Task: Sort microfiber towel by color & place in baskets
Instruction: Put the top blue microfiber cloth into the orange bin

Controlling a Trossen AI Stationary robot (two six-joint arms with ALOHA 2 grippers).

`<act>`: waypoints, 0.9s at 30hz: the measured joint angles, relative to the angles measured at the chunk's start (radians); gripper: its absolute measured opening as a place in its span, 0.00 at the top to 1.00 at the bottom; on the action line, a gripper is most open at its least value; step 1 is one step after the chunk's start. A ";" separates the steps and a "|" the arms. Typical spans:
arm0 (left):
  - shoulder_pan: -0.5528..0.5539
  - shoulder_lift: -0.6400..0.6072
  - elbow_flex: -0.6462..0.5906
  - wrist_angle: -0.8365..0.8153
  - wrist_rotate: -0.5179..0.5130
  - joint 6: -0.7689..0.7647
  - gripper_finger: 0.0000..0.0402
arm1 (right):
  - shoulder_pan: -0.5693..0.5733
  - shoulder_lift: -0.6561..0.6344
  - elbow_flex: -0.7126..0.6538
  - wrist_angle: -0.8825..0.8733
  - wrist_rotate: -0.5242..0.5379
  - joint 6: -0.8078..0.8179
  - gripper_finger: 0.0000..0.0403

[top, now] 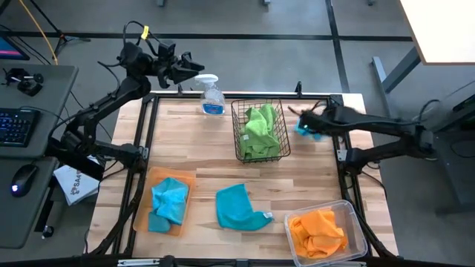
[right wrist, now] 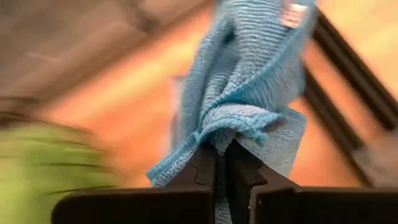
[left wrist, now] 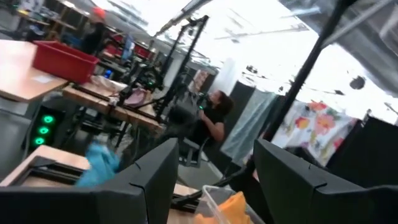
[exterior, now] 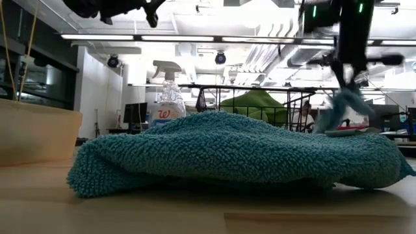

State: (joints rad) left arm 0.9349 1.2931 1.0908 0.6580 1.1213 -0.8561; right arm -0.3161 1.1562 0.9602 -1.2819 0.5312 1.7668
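My right gripper point(top: 306, 123) is shut on a turquoise towel point(right wrist: 249, 81) at the far right of the table, just right of the black wire basket point(top: 260, 111), which holds green towels point(top: 260, 127). In the low view this towel point(exterior: 341, 107) hangs below the gripper. My left gripper point(left wrist: 211, 180) is open and empty, raised above the table's far left edge point(top: 187, 70). Another turquoise towel point(top: 239, 208) lies flat on the table at the near middle. A third turquoise towel point(top: 169, 202) lies in the orange tray point(top: 143, 211). Orange towels point(top: 319, 230) fill the clear bin point(top: 355, 222). My right gripper pinches a bunched fold of the turquoise towel point(right wrist: 231, 127) between its two shut fingers point(right wrist: 202, 171). The fingers come from above, pointing down. The towel hangs slack below them point(exterior: 338, 117); whether its lower end touches the table I cannot tell.
A clear spray bottle with a blue label point(top: 211, 95) stands at the far edge, left of the wire basket and close to my left gripper. A black frame runs along the table's edges point(top: 148, 141). Bare wood shows between the basket and the near towels point(top: 297, 178).
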 joint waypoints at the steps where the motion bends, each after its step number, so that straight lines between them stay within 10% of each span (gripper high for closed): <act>1: -0.012 0.000 0.000 0.000 0.000 0.010 0.51 | 0.016 -0.020 0.044 0.013 0.057 -0.025 0.99; 8: -0.111 -0.001 0.000 0.098 -0.052 -0.025 0.51 | 0.152 -0.072 0.301 0.421 0.300 -0.632 1.00; 16: -0.350 -0.004 0.000 0.101 -0.163 -0.058 0.51 | 0.353 0.062 0.348 1.088 0.067 -1.271 1.00; 27: -0.820 -0.008 0.000 0.090 -0.431 -0.064 0.51 | 0.554 0.245 0.347 1.428 -0.219 -1.367 1.00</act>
State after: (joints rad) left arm 0.1148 1.2855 1.0908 0.7479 0.6907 -0.9204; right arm 0.2379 1.4011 1.3075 0.1459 0.3122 0.3995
